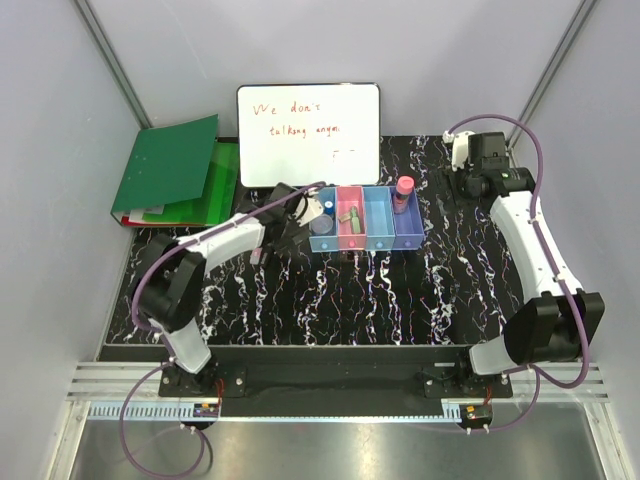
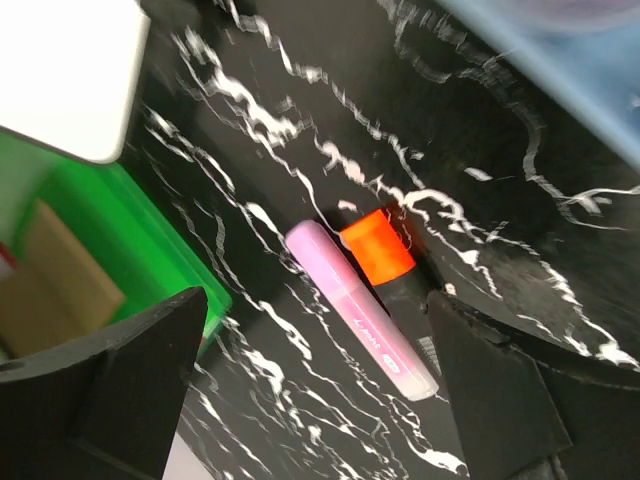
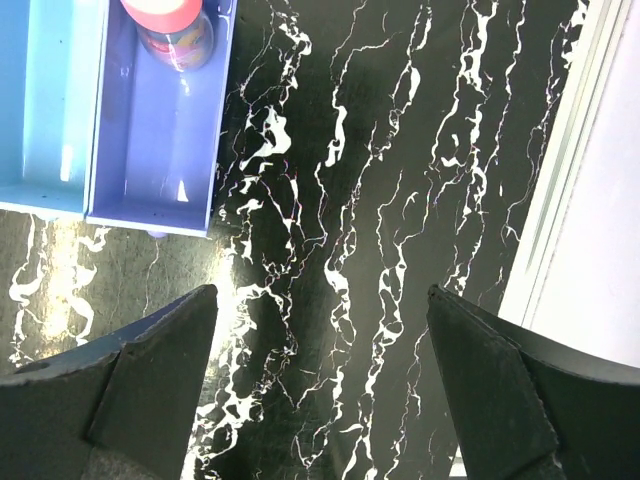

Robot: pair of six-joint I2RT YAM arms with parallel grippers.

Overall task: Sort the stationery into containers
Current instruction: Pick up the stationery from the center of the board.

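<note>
- Containers (image 1: 366, 218): a row of four joined translucent bins on the black, white-veined tabletop (image 1: 330, 300), in front of the whiteboard (image 1: 308, 133). From the left end the bins are light blue, pink, light blue and purple-blue.
- Blue-capped bottle (image 1: 328, 208): stands in the leftmost light blue bin of the containers.
- Pale green stick (image 1: 356, 227): lies in the pink bin of the containers with a small pale green piece; finer detail is too small to tell.
- Red-capped bottle (image 1: 403, 191): stands upright at the far end of the purple-blue bin; the right wrist view shows it in that bin's far corner.
- Pink marker (image 2: 360, 312) and orange marker (image 2: 378, 246): lie on the tabletop outside the containers, off the row's left end, touching each other. The orange marker's cap is lit and its body is black.
- Left gripper (image 2: 315, 340): poised over the two markers beside the left end of the containers. Its jaws are wide apart, one on either side of the pair, gripping nothing.
- Right gripper (image 3: 320, 330): over bare tabletop to the right of the containers. Its jaws are spread wide and hold nothing.
- Green folder (image 1: 165, 170): lies well left of the containers, beside the whiteboard.
</note>
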